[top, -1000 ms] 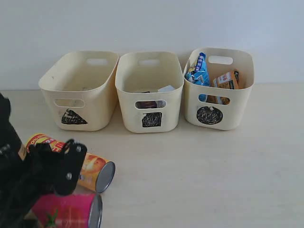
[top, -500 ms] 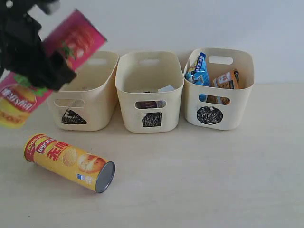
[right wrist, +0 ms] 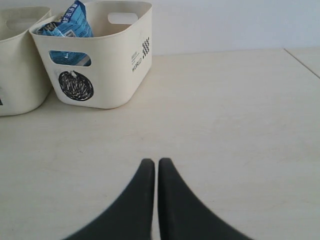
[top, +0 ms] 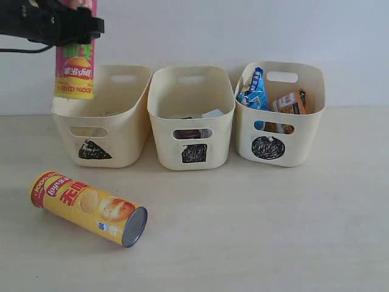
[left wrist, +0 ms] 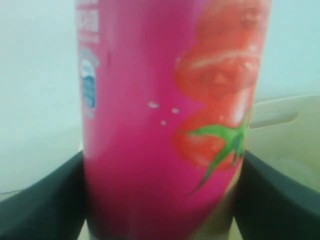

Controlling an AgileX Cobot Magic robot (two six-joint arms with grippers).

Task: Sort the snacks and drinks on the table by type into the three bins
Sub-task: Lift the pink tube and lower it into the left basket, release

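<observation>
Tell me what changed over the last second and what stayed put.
The left gripper lifted the magenta tube off the table, swung it up and upright, and now holds it over the triangle bin's left edge. The yellow-orange tube lies where it was; the square bin, the circle bin and their contents are unchanged.

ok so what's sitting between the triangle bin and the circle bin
The square-marked bin. It stands in the row between the triangle bin and the circle bin. The exterior view shows this.
</observation>
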